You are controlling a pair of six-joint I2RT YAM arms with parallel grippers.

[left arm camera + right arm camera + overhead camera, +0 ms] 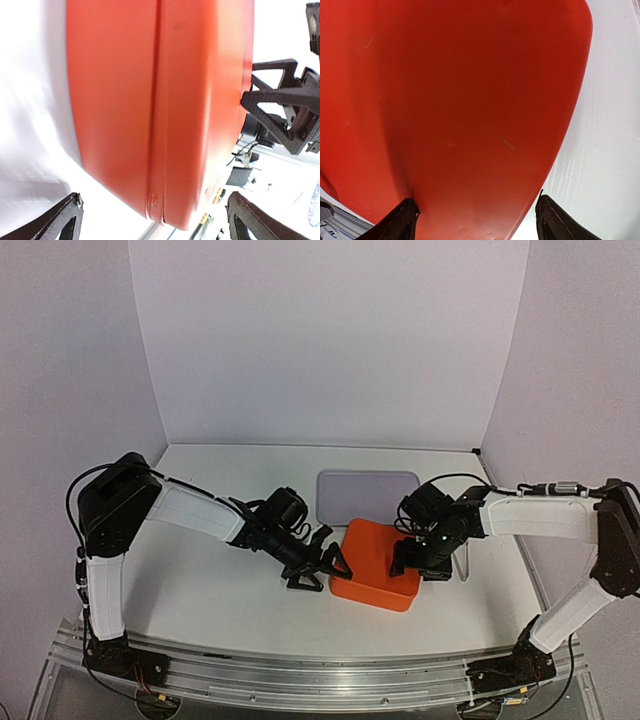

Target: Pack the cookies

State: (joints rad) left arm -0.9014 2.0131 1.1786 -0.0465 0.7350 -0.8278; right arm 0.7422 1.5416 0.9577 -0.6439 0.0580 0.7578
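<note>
An orange box (378, 562) lies shut on the white table, its lid seam (159, 100) running along its side. The cookies are out of view. My left gripper (322, 568) stands open at the box's left side, its fingers spread wide with the box's corner (170, 210) just ahead of them and nothing between them. My right gripper (420, 565) hangs open over the box's right end. In the right wrist view its left fingertip (406, 210) is against the orange lid (460, 100), and the other fingertip is past the edge, over the table.
A flat pale lilac tray (367, 496) lies behind the box. The white table (220, 580) has a metal rail (300, 672) along its near edge, and white walls stand at the back and sides. My right arm's black fingers (280, 112) show beyond the box in the left wrist view.
</note>
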